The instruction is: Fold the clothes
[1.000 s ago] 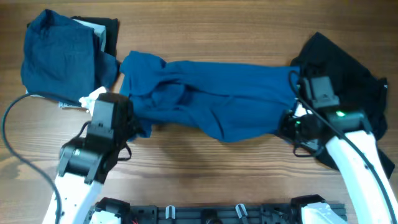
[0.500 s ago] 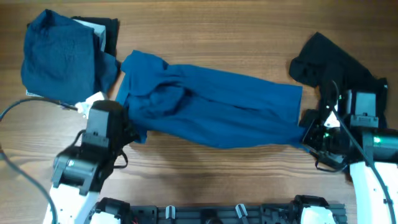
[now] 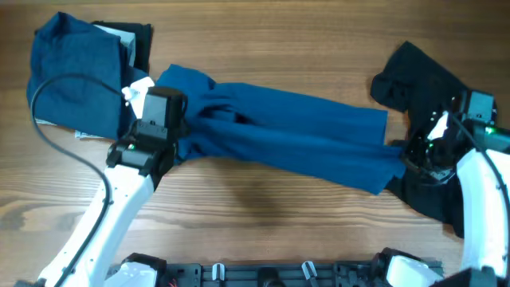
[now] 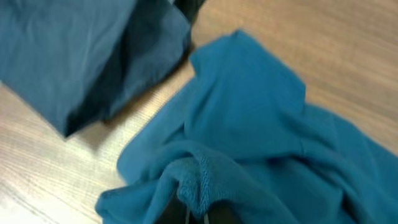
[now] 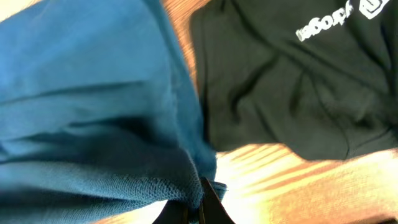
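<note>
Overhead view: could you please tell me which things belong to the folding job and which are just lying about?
Job: stretched blue garment; dark blue garment, top left; black garment, right.
Lying about: pale flat item peeking from under the dark blue garment, unidentifiable; wooden table.

A medium-blue garment (image 3: 279, 131) lay stretched long across the middle, wrinkled, left end bunched; a darker blue garment (image 3: 76, 76) sat folded at far left; a black garment (image 3: 426, 80) with white print lay crumpled at right.
</note>
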Controlling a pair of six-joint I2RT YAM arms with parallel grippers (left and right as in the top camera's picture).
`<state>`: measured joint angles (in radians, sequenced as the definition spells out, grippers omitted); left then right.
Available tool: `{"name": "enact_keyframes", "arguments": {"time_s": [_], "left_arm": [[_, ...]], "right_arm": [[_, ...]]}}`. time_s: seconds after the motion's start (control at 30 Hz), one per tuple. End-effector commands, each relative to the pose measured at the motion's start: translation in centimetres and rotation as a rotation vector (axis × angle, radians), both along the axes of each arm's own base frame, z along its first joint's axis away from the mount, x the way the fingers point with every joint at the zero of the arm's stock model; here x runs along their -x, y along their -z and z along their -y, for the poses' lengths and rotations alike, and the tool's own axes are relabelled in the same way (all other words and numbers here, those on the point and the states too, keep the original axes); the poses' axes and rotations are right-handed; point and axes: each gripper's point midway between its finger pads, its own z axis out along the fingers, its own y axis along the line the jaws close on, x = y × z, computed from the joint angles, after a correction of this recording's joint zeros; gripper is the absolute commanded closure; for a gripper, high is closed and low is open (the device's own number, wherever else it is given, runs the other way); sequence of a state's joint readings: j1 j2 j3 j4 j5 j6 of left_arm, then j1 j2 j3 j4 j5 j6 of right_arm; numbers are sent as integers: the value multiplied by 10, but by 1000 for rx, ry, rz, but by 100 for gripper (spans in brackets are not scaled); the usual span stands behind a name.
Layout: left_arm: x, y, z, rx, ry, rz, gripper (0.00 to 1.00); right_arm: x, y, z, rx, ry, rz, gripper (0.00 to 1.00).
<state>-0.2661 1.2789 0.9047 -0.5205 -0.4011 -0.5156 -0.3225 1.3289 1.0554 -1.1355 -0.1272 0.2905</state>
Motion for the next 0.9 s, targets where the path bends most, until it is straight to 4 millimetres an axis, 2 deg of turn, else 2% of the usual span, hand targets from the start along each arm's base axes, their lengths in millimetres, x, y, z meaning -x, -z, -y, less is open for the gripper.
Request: {"name": "enact_keyframes", "arguments": {"time_s": [0.0,0.13,0.27,0.63,0.87], "left_arm": [[-20,-13,-12,-102,-12,63,96],[-36,-21,-7,-90,-8,131,96],[-46,-16,-4,-84,-6,143,96],[-55,43,1,-108,12,8,96],[-56,69,2,-117,20,-53,96]], "right_arm": [[-14,5,11,-17,-16,31,96],[-30,9,12,-32,-17,72,96],[-37,15,15,-28,-30,76,96],[-50,41,20,-34,-61,45,96],[-61,60,25,-36,-65,38,95]]}}
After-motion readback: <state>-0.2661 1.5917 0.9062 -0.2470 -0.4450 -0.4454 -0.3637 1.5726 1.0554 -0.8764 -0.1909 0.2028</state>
